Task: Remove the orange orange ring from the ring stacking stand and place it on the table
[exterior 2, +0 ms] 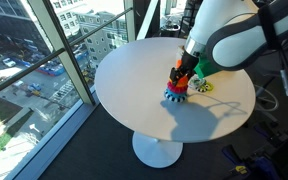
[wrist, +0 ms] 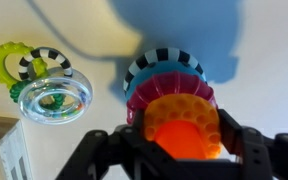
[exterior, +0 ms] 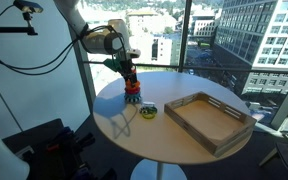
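Note:
The ring stacking stand [exterior: 132, 96] stands on the round beige table [exterior: 184, 135] with several rings on it. In the wrist view the orange ring [wrist: 184, 124] sits on top of a magenta ring [wrist: 164, 85] and a black-and-white striped blue ring [wrist: 162, 60]. My gripper [wrist: 181, 140] is straight above the stack, its black fingers on either side of the orange ring and touching it. It also shows in both exterior views [exterior: 127, 72] [exterior 2: 187, 72]. The stand's base is hidden by the rings.
A yellow-green ring with a clear bluish ring beside it lies on the table next to the stand [exterior: 148, 110]. A wooden tray [exterior: 210, 120] stands further along the table. Tall windows lie behind the table.

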Controlling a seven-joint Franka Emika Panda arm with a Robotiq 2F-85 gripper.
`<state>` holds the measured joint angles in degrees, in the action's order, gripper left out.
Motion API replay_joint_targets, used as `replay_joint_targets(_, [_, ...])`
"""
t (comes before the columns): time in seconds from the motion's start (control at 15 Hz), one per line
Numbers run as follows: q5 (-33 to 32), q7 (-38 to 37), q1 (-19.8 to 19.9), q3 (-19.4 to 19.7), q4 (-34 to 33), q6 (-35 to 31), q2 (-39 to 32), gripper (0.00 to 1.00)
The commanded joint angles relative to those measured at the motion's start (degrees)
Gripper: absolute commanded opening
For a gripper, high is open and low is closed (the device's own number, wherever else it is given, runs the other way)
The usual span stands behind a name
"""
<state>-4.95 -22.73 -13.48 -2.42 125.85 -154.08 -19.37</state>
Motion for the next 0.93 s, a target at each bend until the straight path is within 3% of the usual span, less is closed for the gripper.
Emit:
replay_joint_targets(0.0, [1.7,-0.1,-0.1,-0.3,-0.3,2.8,2.5,0.46])
replay_joint_targets(0.87, [6.0,0.7,1.2,-2.0,-0.4,10.1,9.0,0.46])
